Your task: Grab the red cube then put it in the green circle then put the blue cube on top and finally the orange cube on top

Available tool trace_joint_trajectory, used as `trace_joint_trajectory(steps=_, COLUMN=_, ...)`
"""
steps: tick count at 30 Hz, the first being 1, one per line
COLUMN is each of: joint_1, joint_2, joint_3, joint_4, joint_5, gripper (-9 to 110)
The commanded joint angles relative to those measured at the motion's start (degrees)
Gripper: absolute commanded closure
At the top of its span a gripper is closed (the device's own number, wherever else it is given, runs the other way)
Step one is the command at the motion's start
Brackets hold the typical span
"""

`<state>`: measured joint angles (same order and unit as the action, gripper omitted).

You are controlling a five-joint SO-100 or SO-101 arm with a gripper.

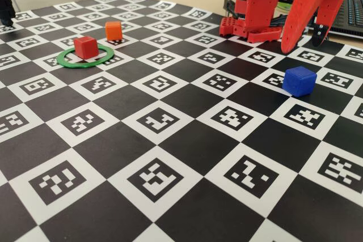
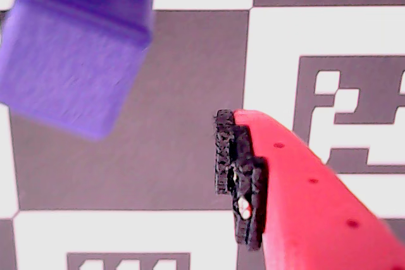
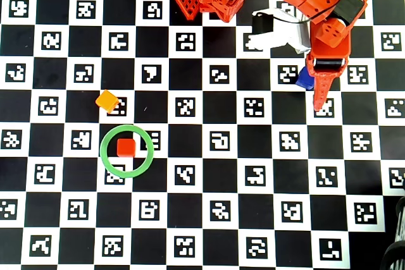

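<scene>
Overhead view: the red cube (image 3: pixel 126 148) already sits inside the green circle (image 3: pixel 126 150), so by my reading the step in hand is fetching the blue cube (image 3: pixel 305 79).
Blue cube: on the tabletop (image 1: pixel 170 157) at the right in the fixed view (image 1: pixel 299 80), well apart from the circle (image 1: pixel 85 57); in the overhead view it is mostly hidden under the arm, with only a corner showing.
Hand: the hand (image 1: pixel 305 38) hangs above and just behind the blue cube in the fixed view, fingers parted and nothing between them; released, not yet around the cube.
Wrist view: one finger (image 2: pixel 297 188) with its black pad shows at lower right, and the blue cube (image 2: pixel 73 49) lies off to the upper left, blurred, outside the finger's line.
Alignment: I would shift the hand toward the cube until the cube sits between both fingers before going down.
Grip: the cube looks turned against the checker lines, so rotating the wrist to meet two flat faces should hold better than pinching corners.
Descent: go low enough to catch the cube's middle; a fingertip landing on its top would likely push it away.
Orange cube: the orange cube (image 1: pixel 113 30) stands just behind the circle in the fixed view, close enough to be bumped when the blue one is carried in.
Placing: come from above and centre it over the red cube (image 1: pixel 85 47).
</scene>
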<state>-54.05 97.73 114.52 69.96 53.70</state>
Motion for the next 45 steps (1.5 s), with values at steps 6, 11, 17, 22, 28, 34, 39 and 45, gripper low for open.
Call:
trace_joint_trajectory(steps=6, joint_1=-1.76, joint_2=-2.02, joint_3=3.6, joint_4=-8.79, joint_5=-0.44, gripper=43)
trace_joint_trajectory(steps=11, joint_1=-1.05, joint_2=-4.31, joint_3=3.78, joint_4=-11.07, joint_5=-1.32, gripper=44)
trace_joint_trajectory(steps=17, joint_1=0.88, joint_2=-6.15, joint_3=3.78, joint_4=-11.51, joint_5=-2.55, gripper=45)
trace_joint_trajectory(steps=22, joint_1=2.11, joint_2=-7.12, joint_3=3.69, joint_4=-11.87, joint_5=-2.9, gripper=46)
trace_joint_trajectory(steps=28, joint_1=2.72, joint_2=-7.29, joint_3=3.52, joint_4=-12.66, joint_5=-1.05, gripper=46)
trace_joint_trajectory(steps=34, joint_1=1.41, joint_2=-8.7, joint_3=2.46, joint_4=-12.83, joint_5=2.81, gripper=45)
trace_joint_trajectory(steps=39, joint_1=0.7, joint_2=-10.02, joint_3=1.32, joint_4=-13.54, joint_5=6.68, gripper=45)
trace_joint_trajectory(steps=45, joint_1=0.88, joint_2=-10.55, joint_3=0.79, joint_4=-15.47, joint_5=9.58, gripper=44)
